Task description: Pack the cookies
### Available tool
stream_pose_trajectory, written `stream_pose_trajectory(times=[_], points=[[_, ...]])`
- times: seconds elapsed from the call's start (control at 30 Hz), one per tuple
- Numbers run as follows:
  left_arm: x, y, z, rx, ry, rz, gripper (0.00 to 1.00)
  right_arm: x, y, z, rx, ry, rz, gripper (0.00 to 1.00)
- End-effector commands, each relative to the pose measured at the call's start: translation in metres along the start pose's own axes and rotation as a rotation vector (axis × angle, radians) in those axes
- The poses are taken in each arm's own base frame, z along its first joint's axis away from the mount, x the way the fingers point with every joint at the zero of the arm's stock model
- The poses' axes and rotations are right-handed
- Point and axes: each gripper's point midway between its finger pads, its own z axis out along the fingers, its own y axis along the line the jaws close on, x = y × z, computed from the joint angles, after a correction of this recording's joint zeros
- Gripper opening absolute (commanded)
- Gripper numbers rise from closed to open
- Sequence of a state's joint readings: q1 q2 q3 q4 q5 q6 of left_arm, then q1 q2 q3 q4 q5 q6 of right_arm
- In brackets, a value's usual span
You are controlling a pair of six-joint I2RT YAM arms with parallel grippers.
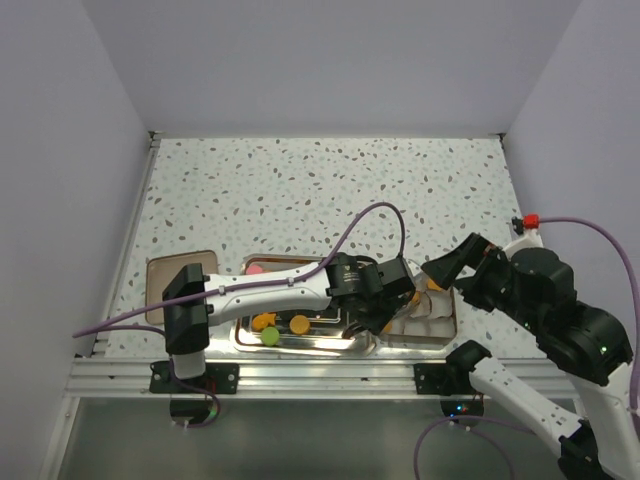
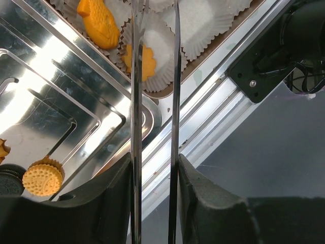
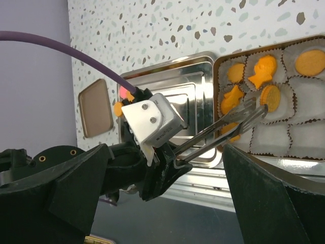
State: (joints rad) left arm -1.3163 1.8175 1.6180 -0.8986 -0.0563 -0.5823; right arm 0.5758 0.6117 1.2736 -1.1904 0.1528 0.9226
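— Where is the left claw?
— It reaches across the steel tray to the brown box at the near edge of the tabletop. It is clamped on a pair of metal tongs, whose thin blades stand only slightly apart.
— And the tong tips?
— They are beside a round orange cookie lying in a white paper cup. I cannot tell whether they touch it.
— Where are the other cookies?
— Some sit in cups in the box: a fish shape, a second fish and orange discs beside it. Other cups in the box are empty. More cookies lie loose in the tray: a green disc, orange ones next to it, and a pink one at the far rim.
— And the right claw?
— Its fingers are spread wide and hold nothing. It hovers near the box's far right corner.
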Motion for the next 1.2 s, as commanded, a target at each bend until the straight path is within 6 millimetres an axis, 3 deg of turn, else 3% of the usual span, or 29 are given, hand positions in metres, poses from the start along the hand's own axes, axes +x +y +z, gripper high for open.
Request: stream_pose_trajectory(times=[0.0,0.27,0.53,0.67,0.83,1.17], points=[[-0.015,-0.006,-0.016,0.026,-0.081,-0.007,0.42,0.005,0.011,0.011,-0.043,0.028,0.024,0.99],[-0.018,0.017,-0.065,-0.034,-0.161,-0.070,0.43,0.012,0.018,0.021,-0.067,0.058,0.050,0.99],[0.014,0.076,-0.100,-0.156,-0.152,-0.128,0.45,0.008,0.030,0.029,-0.111,0.044,0.078,0.99],[0.039,0.105,-0.105,-0.240,-0.108,-0.160,0.48,0.004,0.036,0.031,-0.117,0.042,0.072,0.99],[0.073,0.145,-0.109,-0.318,-0.074,-0.255,0.59,0.010,0.039,0.036,-0.122,0.079,0.074,0.99],[0.106,0.176,-0.100,-0.372,-0.022,-0.370,0.64,0.009,0.039,0.037,-0.119,0.079,0.066,0.99]])
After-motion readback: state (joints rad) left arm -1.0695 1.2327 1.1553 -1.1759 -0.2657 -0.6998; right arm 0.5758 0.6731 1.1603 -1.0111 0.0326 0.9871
